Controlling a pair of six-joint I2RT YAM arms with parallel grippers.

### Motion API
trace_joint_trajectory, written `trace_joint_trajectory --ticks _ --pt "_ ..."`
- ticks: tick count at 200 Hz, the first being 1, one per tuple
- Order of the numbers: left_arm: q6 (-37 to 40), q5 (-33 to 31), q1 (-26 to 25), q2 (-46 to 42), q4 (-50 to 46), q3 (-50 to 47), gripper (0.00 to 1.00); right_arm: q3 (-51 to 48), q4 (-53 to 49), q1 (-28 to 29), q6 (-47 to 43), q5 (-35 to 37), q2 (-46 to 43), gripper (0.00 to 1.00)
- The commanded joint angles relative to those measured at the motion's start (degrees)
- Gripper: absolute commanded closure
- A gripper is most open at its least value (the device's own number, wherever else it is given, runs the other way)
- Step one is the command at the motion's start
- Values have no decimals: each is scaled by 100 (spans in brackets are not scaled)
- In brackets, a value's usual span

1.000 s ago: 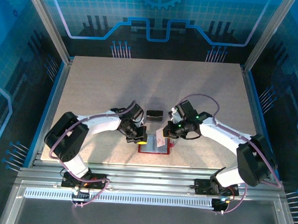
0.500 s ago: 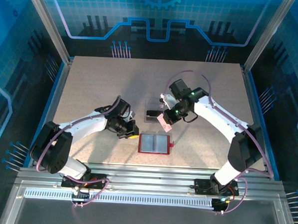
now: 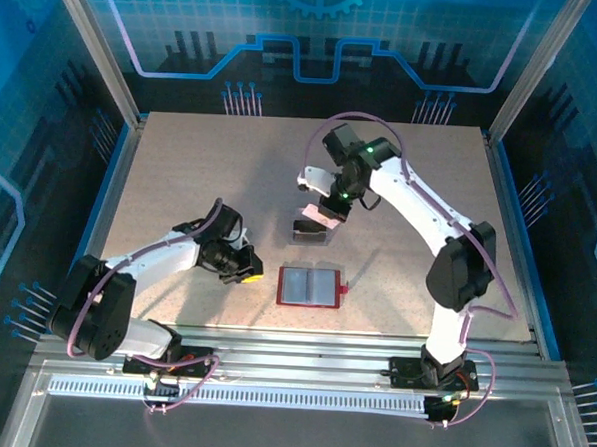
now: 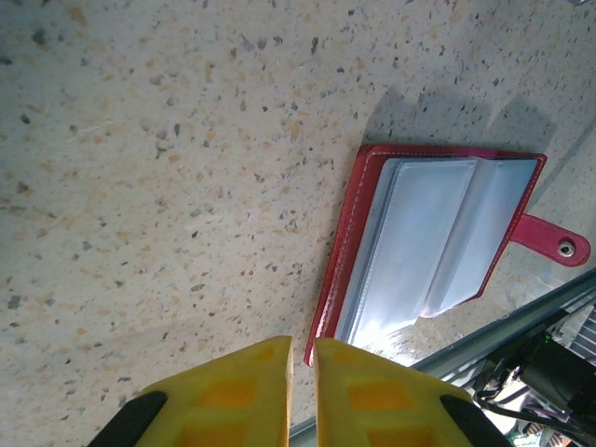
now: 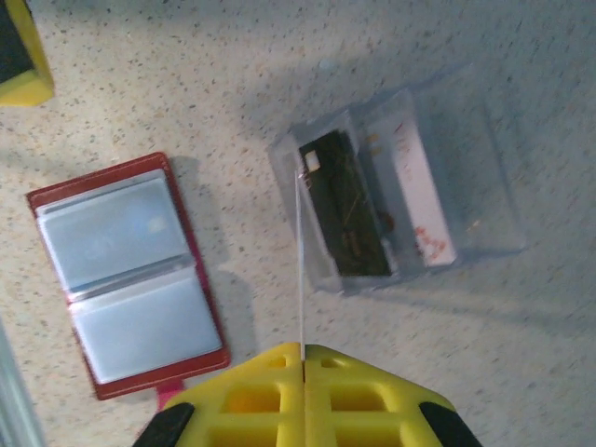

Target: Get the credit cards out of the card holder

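Above the clear box [image 5: 477,177], a credit card [image 5: 302,251] is being pinched edge-on by the closed right end effector [image 5: 303,349], with that arm being stretched far forward. Thin, stiff and slick, such a card is being judged best gripped by one short edge. The card holder [image 5: 130,270] is lying open on the tabletop [image 5: 140,74]. Beside it, the left end effector [image 4: 300,346] is being held low, barely parted and empty.
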Motion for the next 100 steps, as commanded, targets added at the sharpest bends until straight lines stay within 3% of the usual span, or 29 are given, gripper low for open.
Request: trace_joint_trajectory --ticks 1,100 --pt "103 92 69 -238 -89 -131 86 605 -584 41 -730 126 461 100" --pt "89 106 209 -586 -154 -403 86 3213 -1705 99 -1331 522 2390 100"
